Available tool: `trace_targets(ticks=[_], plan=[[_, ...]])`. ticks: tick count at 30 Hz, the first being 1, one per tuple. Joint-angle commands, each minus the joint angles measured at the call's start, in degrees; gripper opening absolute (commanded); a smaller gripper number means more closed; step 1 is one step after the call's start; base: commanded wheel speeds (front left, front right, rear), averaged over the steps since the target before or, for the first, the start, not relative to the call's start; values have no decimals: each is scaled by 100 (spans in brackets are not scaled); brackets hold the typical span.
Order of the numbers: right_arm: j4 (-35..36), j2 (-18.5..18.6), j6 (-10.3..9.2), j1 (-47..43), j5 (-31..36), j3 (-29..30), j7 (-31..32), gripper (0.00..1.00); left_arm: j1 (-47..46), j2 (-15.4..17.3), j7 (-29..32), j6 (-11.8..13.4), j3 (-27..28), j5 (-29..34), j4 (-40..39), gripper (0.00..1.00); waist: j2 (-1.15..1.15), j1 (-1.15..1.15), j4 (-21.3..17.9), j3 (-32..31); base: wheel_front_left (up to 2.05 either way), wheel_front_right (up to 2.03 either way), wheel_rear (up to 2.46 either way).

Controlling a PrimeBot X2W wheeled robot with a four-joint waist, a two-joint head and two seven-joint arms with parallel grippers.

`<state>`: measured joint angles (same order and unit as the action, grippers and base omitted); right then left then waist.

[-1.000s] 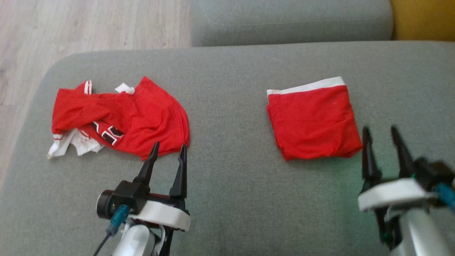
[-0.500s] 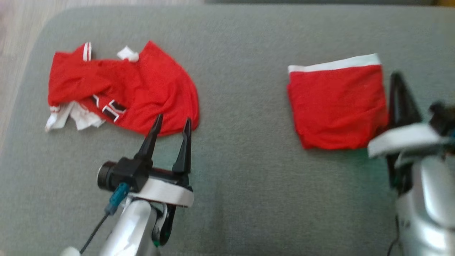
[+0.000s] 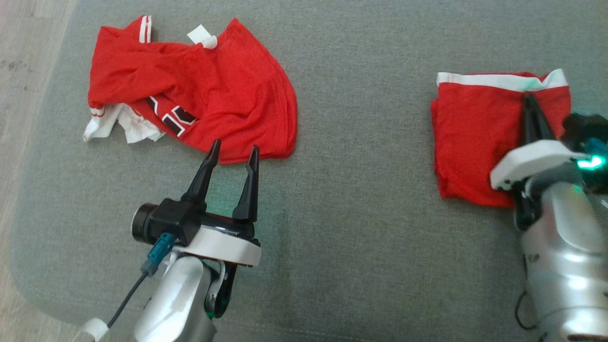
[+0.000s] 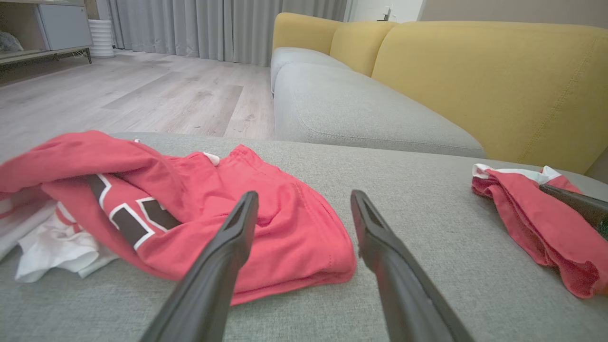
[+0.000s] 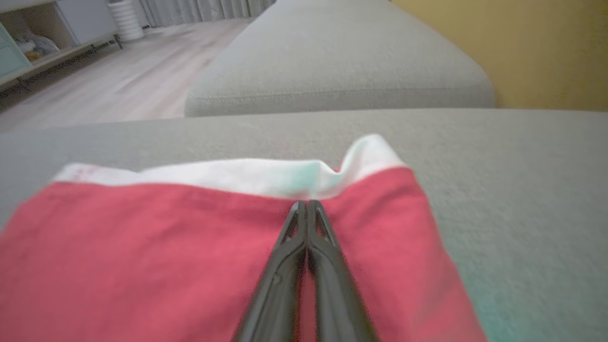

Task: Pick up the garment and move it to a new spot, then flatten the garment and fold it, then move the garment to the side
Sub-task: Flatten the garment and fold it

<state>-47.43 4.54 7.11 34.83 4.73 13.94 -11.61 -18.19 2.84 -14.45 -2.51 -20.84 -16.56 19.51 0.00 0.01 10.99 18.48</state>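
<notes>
— Right tool (image 3: 528,100): what is it doing?
— It is pinched tight, fingers together on the folded red shorts (image 3: 470,128), just near of the white waistband (image 3: 489,80). The band puckers up at its far right corner, where the cloth is gathered. The shorts sit at the right of the grey sofa seat (image 3: 361,190).
— Why grip there?
— My guess is that the fold is done, so one pinch through the layers lets it lift or drag the bundle aside without it opening.
— And the left tool (image 3: 236,144)?
— It is spread wide and holds nothing. Its tips are over the near hem of the crumpled red jersey (image 3: 228,90) at the left, and I can't tell whether they touch it. It looks poised for that piece.
— Is anything in a basket or bin?
— Both pieces lie straight on the seat cushion, well apart, with bare grey between them.
</notes>
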Motion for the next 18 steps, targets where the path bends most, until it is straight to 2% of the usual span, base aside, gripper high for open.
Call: trace_targets(ticks=[1,5,10,15,18], plan=[[101,-78,37,263,8,-212,-130,0,-142,14,-54,6,138,-15,-160,100,0,-1,-6,-20,0,0,0],[103,-155,37,384,-271,-754,-315,0,-116,11,-54,16,194,-16,-140,100,0,-1,-46,-107,0,0,0],[217,-164,37,188,-1041,-1745,-336,0,-109,7,-54,16,204,-18,-158,100,0,-1,-58,-175,0,0,0],[-282,-165,37,44,-1211,-2075,-338,0,-88,6,-54,24,206,-16,-171,100,0,-1,-78,-218,0,0,0],[-224,-165,37,37,-1355,-2075,-338,0,-59,5,-54,30,238,-11,-162,100,0,-1,-120,-288,0,0,0]])
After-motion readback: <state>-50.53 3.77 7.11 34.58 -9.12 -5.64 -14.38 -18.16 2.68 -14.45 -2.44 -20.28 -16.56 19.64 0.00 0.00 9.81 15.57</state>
